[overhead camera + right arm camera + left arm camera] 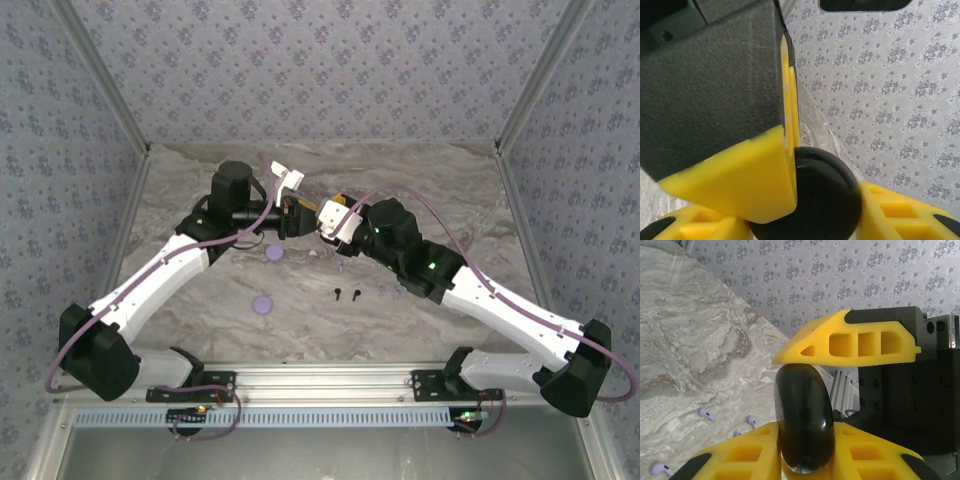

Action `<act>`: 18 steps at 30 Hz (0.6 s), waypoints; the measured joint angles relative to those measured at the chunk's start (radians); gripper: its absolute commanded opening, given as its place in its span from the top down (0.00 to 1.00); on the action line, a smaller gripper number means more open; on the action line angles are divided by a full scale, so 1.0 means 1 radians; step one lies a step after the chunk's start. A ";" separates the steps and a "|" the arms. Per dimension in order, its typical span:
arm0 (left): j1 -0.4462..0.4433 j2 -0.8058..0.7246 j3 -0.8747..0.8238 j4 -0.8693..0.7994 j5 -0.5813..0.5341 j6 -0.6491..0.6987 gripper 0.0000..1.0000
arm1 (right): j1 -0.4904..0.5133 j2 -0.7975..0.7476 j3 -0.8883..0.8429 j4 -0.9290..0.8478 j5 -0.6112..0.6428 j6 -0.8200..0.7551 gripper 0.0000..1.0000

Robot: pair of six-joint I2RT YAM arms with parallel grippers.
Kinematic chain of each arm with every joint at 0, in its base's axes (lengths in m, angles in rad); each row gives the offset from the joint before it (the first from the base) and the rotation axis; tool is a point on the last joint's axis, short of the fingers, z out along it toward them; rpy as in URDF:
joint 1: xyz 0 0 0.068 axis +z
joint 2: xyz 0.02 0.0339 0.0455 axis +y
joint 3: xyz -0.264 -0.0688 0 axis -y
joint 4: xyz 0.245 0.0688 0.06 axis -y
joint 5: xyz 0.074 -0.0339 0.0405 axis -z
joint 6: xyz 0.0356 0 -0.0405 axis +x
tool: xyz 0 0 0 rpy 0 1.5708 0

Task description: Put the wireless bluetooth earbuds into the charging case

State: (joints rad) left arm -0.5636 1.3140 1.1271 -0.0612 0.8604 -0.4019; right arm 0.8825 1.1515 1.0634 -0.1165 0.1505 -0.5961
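meeting tip to tip over the grey marbled tabletop (450,200), the left gripper (300,222) and the right gripper (320,228) crowd together in the top view, and i cannot tell their jaws' spread from here. on the table, nearer the jaws than the arm bases, lie tiny black stemmed earbuds (347,295) and lavender stemmed earbuds (389,292); two flat round lavender cases (263,304) sit off to the left jaws' side.

in the left wrist view the left jaws are narrowed onto a glossy black round plastic charging case (802,425), held on edge between them, while a yellow finger (850,360) of the right gripper rests on its upper rim.

in the right wrist view the right jaws are opening around the same case. two grippers on one slick curved shell look risky to me: any uneven pull could squirt it out and drop it among the buds, scattering them. with both jaws occupied, the buds wait on the table.
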 measured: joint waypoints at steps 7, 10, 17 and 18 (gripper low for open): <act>-0.006 0.001 0.003 -0.001 -0.009 0.009 0.85 | -0.005 0.001 0.028 -0.054 -0.008 0.009 0.32; -0.006 0.001 0.002 0.006 -0.029 0.013 0.89 | -0.024 -0.005 0.043 -0.087 -0.039 0.034 0.17; -0.006 -0.037 -0.083 0.094 -0.114 0.034 0.99 | -0.156 -0.098 0.043 -0.185 -0.226 0.142 0.00; -0.006 -0.045 -0.099 0.115 -0.123 0.036 0.99 | -0.187 -0.115 0.043 -0.189 -0.269 0.169 0.00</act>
State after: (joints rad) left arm -0.5697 1.2690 1.0279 0.0536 0.7372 -0.3656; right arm 0.6956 1.0367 1.1061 -0.3054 -0.1184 -0.4271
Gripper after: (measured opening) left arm 0.198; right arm 0.996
